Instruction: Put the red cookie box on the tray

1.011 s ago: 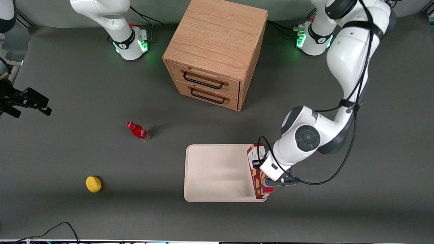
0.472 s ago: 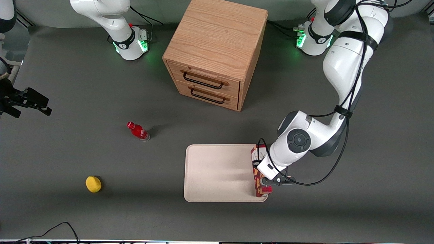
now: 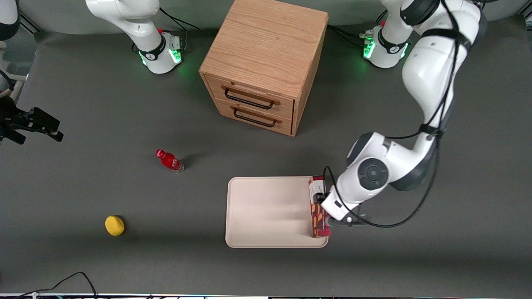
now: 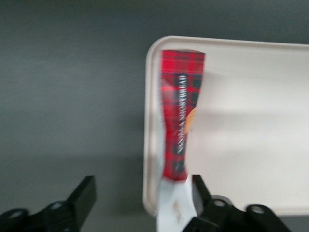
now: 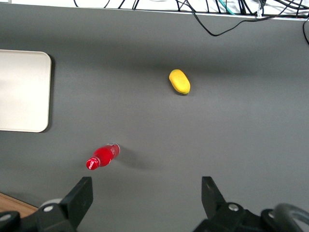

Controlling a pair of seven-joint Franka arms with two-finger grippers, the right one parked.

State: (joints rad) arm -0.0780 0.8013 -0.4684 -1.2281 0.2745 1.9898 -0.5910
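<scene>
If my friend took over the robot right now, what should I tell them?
Gripper: open, right over the tray's edge at the working arm's end, one finger on each side of the red cookie box.
Box: standing on its thin side along that edge of the tray, not lying flat. Whether it rests fully inside the rim, I cannot tell.
Done: the box has been brought to the tray and let go.
Left: lift the arm away without knocking the box, then check it stays on the tray.

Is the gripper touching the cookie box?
Cannot tell. The left wrist view shows the gripper open; one finger sits against the cookie box, contact unclear.
</scene>
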